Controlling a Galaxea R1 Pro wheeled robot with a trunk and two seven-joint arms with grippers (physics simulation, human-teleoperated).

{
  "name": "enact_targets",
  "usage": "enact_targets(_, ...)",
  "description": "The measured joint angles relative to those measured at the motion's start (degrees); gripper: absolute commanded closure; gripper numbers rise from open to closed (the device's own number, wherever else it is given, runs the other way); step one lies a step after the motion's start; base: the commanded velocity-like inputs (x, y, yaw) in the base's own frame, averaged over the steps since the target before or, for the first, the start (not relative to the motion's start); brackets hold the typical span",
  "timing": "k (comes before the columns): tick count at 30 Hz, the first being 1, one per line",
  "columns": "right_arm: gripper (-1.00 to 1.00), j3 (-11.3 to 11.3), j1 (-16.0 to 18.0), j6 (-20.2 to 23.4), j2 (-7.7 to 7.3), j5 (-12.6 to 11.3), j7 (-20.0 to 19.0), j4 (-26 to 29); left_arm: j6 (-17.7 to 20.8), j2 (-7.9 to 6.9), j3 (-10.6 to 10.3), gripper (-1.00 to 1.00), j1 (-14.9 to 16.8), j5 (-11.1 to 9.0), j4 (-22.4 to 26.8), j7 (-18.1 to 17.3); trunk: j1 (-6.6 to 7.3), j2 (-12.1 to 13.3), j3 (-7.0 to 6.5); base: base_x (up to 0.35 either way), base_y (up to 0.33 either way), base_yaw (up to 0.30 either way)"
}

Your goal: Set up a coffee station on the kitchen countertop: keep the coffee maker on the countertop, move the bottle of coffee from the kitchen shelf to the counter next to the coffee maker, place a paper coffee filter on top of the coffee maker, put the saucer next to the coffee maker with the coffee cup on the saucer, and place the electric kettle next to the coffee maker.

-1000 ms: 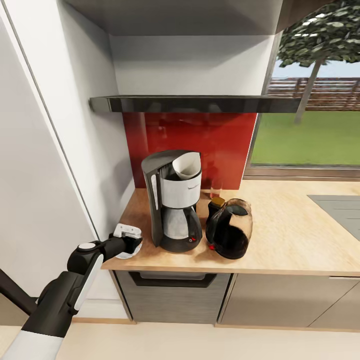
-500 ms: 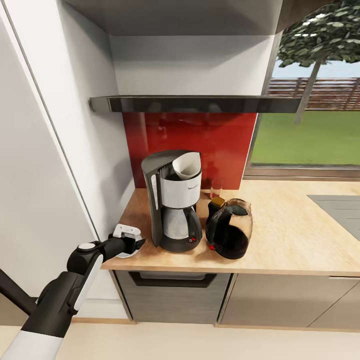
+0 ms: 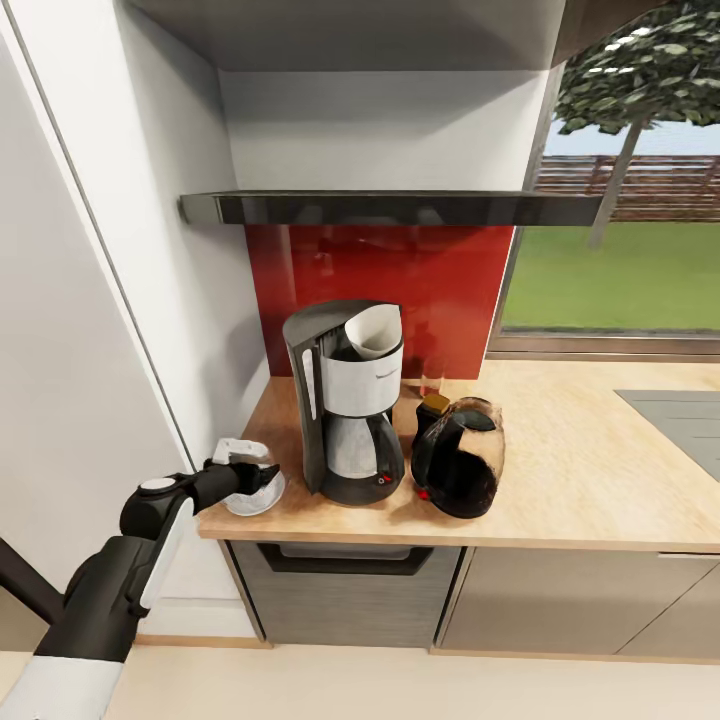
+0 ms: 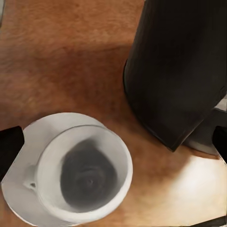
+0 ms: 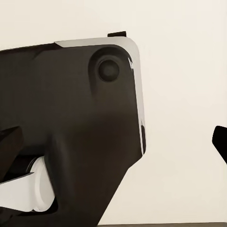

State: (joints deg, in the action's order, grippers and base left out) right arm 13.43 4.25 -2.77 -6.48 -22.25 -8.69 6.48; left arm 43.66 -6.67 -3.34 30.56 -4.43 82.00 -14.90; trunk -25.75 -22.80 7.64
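Observation:
The black and silver coffee maker [image 3: 345,410] stands on the wooden countertop [image 3: 590,470], and a white paper filter [image 3: 370,333] sits in its top. A dark electric kettle [image 3: 460,457] is just right of it. Behind the kettle, partly hidden, is the brown-capped bottle of coffee [image 3: 434,400]. Left of the coffee maker [image 4: 179,71], near the counter's corner, the white coffee cup [image 4: 85,177] rests on the white saucer [image 4: 19,189]. My left gripper [image 3: 250,472] hangs open just above the cup, its fingers [image 4: 9,146] spread wide and touching nothing. My right gripper [image 5: 113,142] is open beside my own dark body.
A dark shelf [image 3: 400,207] runs above the red backsplash [image 3: 450,290]. A tall white cabinet wall [image 3: 90,330] bounds the counter on the left. A grey sink [image 3: 680,415] lies at the far right, under the window. Drawers sit below the counter edge.
My left arm has drawn back to the left and slightly up. More of the cup on its saucer now shows. Coffee maker and kettle have not moved.

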Motion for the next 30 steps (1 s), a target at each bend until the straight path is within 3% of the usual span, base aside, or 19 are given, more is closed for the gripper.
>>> enact_targets(5, -1.00, -0.06, 0.00, 0.00, 0.00, -0.05, 0.01, 0.00, -0.18, 0.17, 0.59, -1.00, 0.09, -0.18, 0.27, -0.14, -0.01, 0.00, 0.00, -0.037, 0.000, 0.000)
enact_targets(16, -1.00, -0.09, 0.00, 0.00, 0.00, -0.04, 0.02, 0.00, -0.42, 0.37, 0.40, -1.00, -0.59, -0.28, 0.48, -0.31, -0.03, 0.01, 0.00, -0.307, -0.008, 0.000)
enact_targets(30, -1.00, -0.02, 0.00, 0.00, 0.01, -0.01, 0.01, 0.00, -0.52, 0.26, 0.19, -1.00, -0.83, -0.07, 0.48, -0.47, 0.00, -0.01, 0.00, -0.275, -0.164, 0.000)
